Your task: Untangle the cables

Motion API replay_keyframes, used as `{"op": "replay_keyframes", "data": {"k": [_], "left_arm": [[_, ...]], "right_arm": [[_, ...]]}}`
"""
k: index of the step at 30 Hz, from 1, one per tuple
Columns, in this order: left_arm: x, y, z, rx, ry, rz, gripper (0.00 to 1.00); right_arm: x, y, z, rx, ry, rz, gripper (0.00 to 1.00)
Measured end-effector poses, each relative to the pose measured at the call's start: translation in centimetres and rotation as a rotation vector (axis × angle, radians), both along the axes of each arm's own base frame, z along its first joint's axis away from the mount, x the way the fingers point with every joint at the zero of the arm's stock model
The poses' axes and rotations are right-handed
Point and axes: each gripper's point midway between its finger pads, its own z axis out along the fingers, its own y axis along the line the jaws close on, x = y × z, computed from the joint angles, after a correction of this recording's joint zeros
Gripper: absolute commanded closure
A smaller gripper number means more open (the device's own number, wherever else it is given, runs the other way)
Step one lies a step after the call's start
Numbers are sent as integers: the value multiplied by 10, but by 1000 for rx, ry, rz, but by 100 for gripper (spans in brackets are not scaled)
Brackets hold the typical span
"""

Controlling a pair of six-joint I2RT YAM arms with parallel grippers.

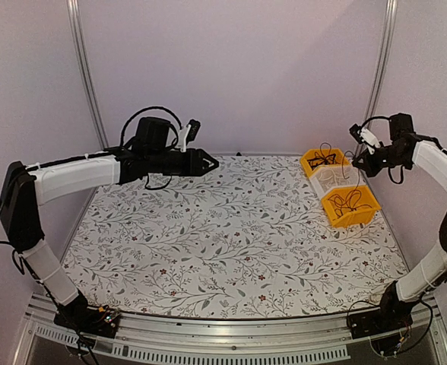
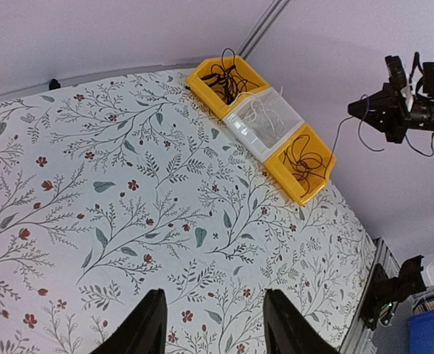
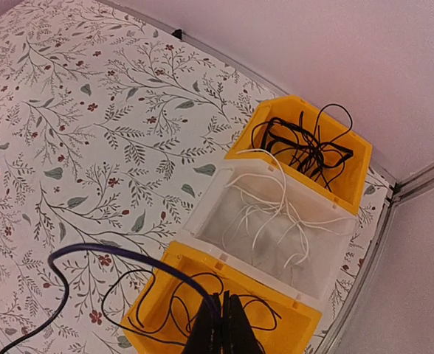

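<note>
The left gripper (image 1: pixel 208 162) hangs over the flower-printed table cloth (image 1: pixel 231 228), jaws half apart and empty, well away from the work. Far right, three bins sit in a row: a far yellow plastic bin (image 3: pixel 248 136) of thin black cables (image 3: pixel 302 144), a clear bin (image 3: pixel 224 214) of white wires (image 3: pixel 276 214), a near yellow bin (image 3: pixel 145 310). The right gripper (image 3: pixel 222 306), directly above that last one, is pinched tight on a black strand (image 3: pixel 195 279) dropping into it; its rim may snag.

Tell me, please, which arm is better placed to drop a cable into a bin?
Right: the right gripper is shut on a thin cable above the near yellow bin, while the left gripper hangs open and empty, far across the table.
</note>
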Motion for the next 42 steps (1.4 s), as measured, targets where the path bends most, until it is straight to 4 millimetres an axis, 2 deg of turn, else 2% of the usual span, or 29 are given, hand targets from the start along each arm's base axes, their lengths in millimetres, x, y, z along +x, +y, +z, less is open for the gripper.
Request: {"op": "replay_keyframes", "data": {"k": [4,7,13,20,25,31,35,39,42], "left_arm": [[0,0,-2,3,4,0,52],[0,0,-2,4,4,0,53],[0,0,-4,8,10,1,53],[0,2,-6,15,16,6,53],[-3,5,-14,27,30,12,53],[-7,10,-24,41,52,27,53],[-9,13,-27,47,57,34,53],[-7,16,-31,63,60,56,53],[-4,24,-37,95,74,87,53]], "right_arm": [[-6,-38,-32,-63,48,-74,100],[-9,-54,-55,-106,82,-101,100],[-8,-61,-101,-139,182,-95,100],[-7,-62,-141,-123,292,-94,100],[-8,-65,-154,-131,338,-105,99],[-14,-69,-164,-152,388,-123,88],[-14,-73,-160,-165,397,-138,77],[-15,-77,-155,-184,407,-156,69],[-23,-76,-141,-186,409,-159,61]]}}
